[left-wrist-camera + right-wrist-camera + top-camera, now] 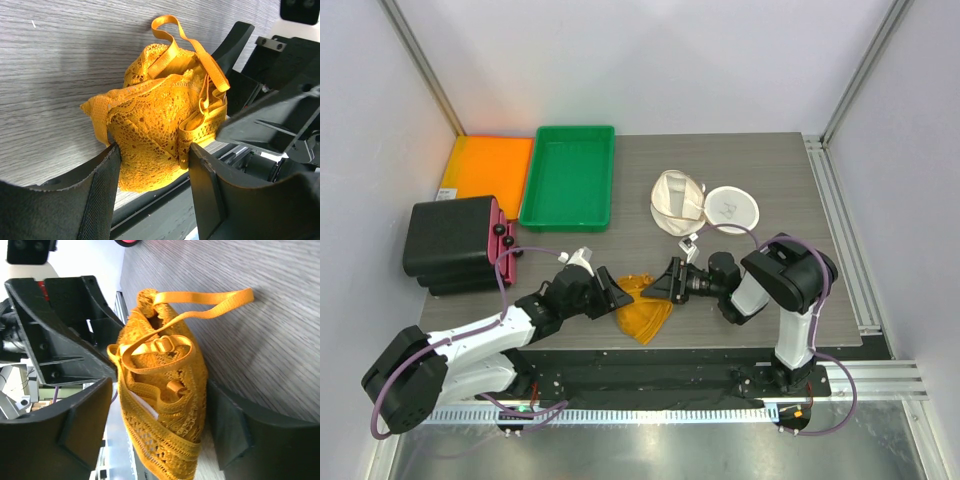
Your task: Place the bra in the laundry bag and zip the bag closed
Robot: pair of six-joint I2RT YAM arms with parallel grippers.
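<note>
Both arms are crowded onto the bra [645, 312], which sits bunched at the near edge of the table [800, 180]. The left gripper [152, 150] stands about half open with its pads pressed into the lace on both sides, so it has the garment. The right gripper [159, 386] stands wide astride the same bundle, and I cannot tell whether it is actually pinching. Here's the worry: two grips on one soft garment could pull against each other and stretch it or yank it free. A loose strap [170, 22] loops upward and could snag a finger. The laundry bag [678, 200] lies well apart at the far side, its lid panel [731, 209] flipped open beside it. A drop here could send the bra off the table's edge.
</note>
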